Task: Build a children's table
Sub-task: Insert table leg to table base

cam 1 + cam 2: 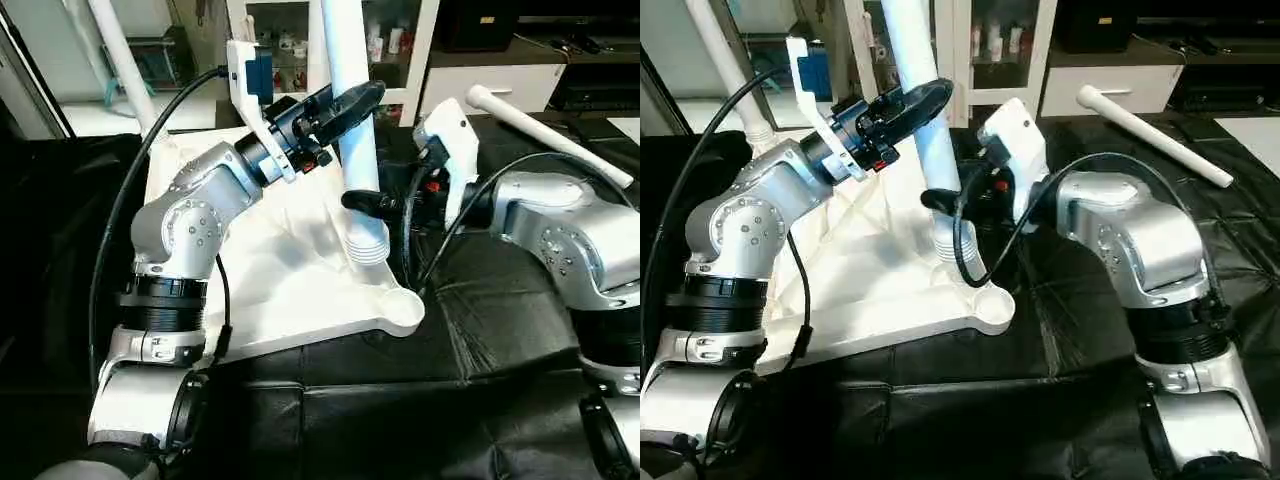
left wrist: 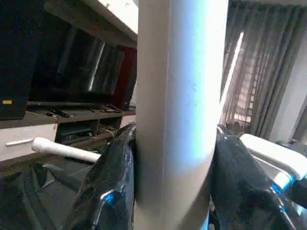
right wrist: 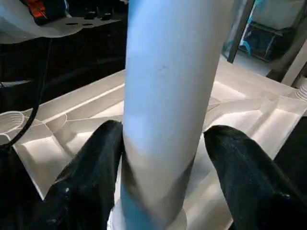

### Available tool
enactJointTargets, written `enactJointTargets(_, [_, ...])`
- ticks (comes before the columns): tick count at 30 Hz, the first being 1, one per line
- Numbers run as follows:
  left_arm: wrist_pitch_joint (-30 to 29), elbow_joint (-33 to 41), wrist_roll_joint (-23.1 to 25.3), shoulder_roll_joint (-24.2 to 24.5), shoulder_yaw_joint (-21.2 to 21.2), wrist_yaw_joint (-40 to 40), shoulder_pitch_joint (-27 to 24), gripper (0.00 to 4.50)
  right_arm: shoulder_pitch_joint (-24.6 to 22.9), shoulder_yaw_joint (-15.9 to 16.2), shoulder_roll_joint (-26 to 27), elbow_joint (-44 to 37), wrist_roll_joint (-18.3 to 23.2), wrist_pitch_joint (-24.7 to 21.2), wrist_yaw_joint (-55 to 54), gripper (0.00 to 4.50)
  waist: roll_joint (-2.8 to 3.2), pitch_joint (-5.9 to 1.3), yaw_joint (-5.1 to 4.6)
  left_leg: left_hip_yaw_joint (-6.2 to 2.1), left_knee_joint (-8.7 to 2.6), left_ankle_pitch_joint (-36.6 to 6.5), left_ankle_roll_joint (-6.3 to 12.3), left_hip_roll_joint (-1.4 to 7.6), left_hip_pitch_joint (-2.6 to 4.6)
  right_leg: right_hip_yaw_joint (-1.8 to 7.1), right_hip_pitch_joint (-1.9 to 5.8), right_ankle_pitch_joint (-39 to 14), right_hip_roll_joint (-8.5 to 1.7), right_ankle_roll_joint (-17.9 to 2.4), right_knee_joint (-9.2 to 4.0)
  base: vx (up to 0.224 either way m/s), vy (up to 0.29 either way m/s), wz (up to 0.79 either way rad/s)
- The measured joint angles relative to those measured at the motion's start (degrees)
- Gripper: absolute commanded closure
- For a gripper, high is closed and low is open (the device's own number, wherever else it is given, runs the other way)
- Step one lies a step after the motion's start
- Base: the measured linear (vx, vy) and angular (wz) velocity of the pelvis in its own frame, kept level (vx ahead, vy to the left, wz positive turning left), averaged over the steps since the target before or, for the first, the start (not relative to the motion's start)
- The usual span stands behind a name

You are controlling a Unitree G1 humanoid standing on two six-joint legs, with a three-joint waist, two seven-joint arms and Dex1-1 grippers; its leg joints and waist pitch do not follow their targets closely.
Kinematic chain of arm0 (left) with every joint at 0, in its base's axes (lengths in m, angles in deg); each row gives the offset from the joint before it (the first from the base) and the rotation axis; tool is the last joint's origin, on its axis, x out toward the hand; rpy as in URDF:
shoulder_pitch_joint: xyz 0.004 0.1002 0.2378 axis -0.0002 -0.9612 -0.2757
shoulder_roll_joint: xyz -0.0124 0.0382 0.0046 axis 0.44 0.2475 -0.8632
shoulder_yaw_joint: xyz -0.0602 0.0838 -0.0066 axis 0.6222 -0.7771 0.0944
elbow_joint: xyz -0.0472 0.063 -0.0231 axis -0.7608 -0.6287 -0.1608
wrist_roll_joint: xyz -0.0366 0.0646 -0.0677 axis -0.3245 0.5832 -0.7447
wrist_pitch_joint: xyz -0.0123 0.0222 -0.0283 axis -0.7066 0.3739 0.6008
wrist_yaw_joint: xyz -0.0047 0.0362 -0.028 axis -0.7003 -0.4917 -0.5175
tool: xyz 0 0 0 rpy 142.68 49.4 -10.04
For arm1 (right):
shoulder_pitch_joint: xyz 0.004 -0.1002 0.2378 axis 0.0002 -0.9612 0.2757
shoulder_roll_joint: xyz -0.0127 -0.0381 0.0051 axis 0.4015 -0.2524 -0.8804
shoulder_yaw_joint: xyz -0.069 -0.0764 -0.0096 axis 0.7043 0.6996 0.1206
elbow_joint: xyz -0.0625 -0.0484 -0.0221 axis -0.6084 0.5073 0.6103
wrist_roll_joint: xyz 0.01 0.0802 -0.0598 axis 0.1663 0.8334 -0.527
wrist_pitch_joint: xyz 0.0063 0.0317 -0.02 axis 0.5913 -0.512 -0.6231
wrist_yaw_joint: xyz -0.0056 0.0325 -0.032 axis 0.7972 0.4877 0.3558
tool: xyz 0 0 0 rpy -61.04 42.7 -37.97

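The children's table top (image 1: 290, 290) lies underside up on the black work table, its ribs showing. One white leg (image 1: 350, 60) stands upright with its base in a socket (image 1: 368, 248) near the top's right edge. My left gripper (image 1: 355, 105) is shut on this leg high up; its fingers (image 2: 115, 182) press both sides of the tube (image 2: 177, 110). Lower down, my right gripper (image 1: 368, 205) is open, its fingers (image 3: 91, 182) straddling the same leg (image 3: 163, 96) just above the socket. Another leg (image 1: 120, 60) stands at the far left corner. A further leg (image 1: 550, 135) lies loose at the back right.
The near right corner socket (image 1: 405, 305) has the upright leg's base in it. Black cables (image 1: 120, 220) loop from both wrists over the tabletop. The black-covered work table (image 1: 400, 400) stretches toward me. A white cabinet (image 1: 400, 50) and a low shelf unit stand behind.
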Motion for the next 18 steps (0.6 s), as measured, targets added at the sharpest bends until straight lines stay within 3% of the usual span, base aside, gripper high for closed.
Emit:
enactJointTargets(17, [-0.37, 1.91, 0.43, 0.54, -3.21, -2.24, 0.00, 2.70, 1.24, 4.12, 0.01, 3.57, -1.38, -1.15, 1.73, 1.52, -0.05, 0.02, -0.07, -0.02, 0.23, 0.00, 0.00, 0.01, 0.00, 0.03, 0.00, 0.00, 0.00, 0.00, 0.17, 0.000, 0.000, 0.00])
enactJointTargets(18, [-0.38, 1.91, 0.43, 0.61, -3.34, -2.32, -0.01, 2.70, 1.24, 4.14, 0.01, 3.69, -1.37, -1.18, 1.87, 1.70, -0.05, 0.02, -0.08, -0.02, 0.23, 0.00, 0.00, 0.01, 0.00, 0.03, 0.00, 0.00, 0.00, 0.00, 0.17, 0.000, 0.000, 0.00])
